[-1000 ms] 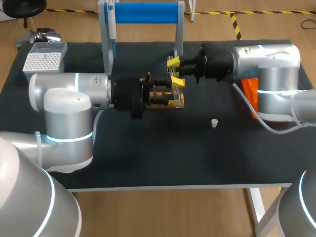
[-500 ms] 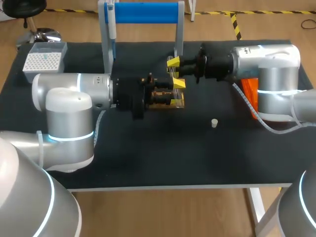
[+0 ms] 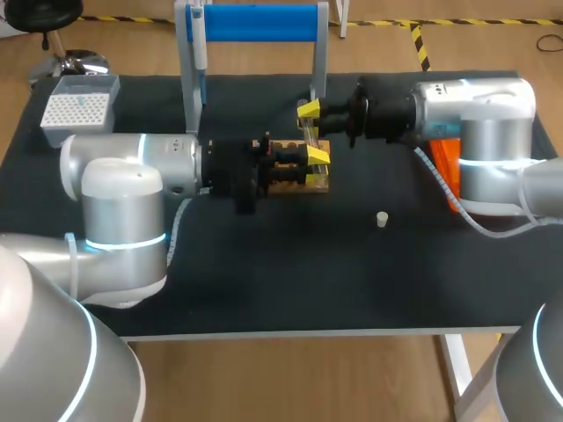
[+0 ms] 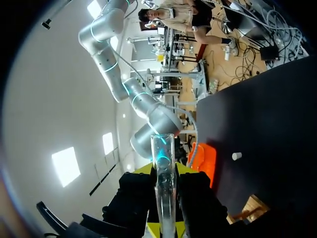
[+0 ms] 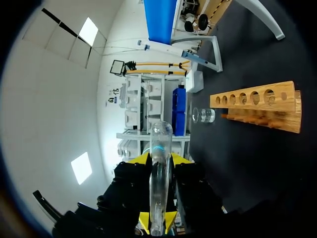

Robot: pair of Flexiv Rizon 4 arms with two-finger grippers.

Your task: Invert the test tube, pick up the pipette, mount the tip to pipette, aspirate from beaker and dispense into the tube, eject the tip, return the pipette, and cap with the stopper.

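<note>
The left arm [image 3: 132, 158] reaches in level from the left and the right arm [image 3: 466, 105] from the right, meeting above the wooden rack [image 5: 257, 106]. The right gripper [image 5: 161, 158] is pinched narrow on the test tube [image 5: 161, 141], held in the air over the rack. The tube also runs through the left gripper [image 4: 165, 168], and that one grips it too. Only the right wrist view shows the beaker [image 5: 203, 115] beside the rack's end, and only the left wrist view shows the tube's open mouth. The stopper [image 3: 382, 219] lies right of the rack, well apart from it.

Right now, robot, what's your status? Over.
Left hand and right hand both shut on test tube. Wooden rack close by. Stopper on the table, untouched.
</note>
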